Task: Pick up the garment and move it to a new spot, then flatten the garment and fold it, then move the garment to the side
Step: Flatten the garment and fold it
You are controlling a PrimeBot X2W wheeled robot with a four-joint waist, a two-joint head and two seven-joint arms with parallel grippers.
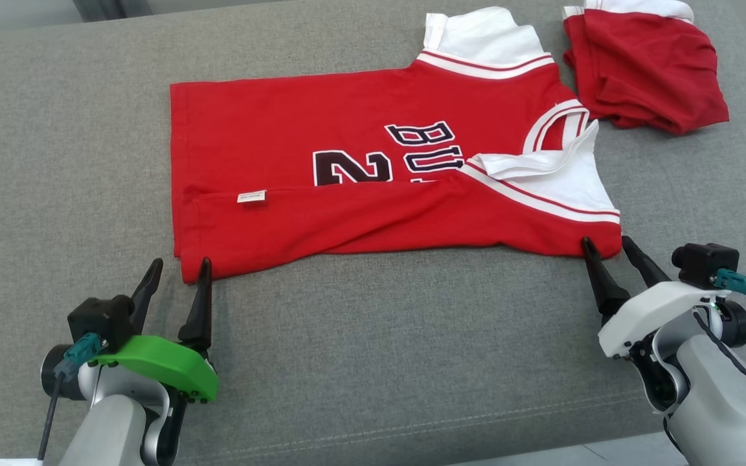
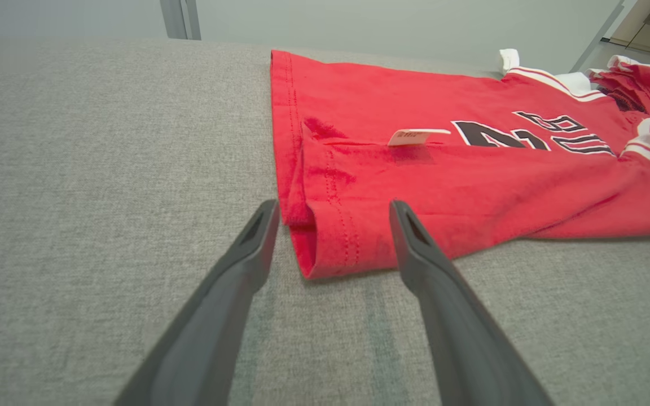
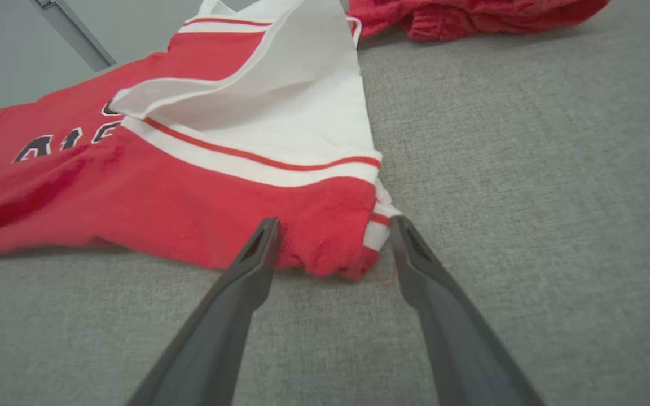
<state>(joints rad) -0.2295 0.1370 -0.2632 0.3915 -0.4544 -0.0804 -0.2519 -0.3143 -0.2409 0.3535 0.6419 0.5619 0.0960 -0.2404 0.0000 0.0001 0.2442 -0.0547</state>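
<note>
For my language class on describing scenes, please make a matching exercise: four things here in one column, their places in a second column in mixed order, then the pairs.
1. left pincer
2. right pincer
3. white label
4. second red garment

A. far right, beyond the collar of the jersey
B. open at the sleeve corner
C. on the folded-over edge, near the hem
D. open at the hem corner

Pairs: 1-D, 2-B, 3-C, 4-A

A bunched red-and-white cloth point(image 1: 645, 65) lies on the grey upholstered surface point(image 1: 373, 362), at its far right corner. A pale wall point(image 2: 359, 22) rises beyond that surface's far edge.
</note>
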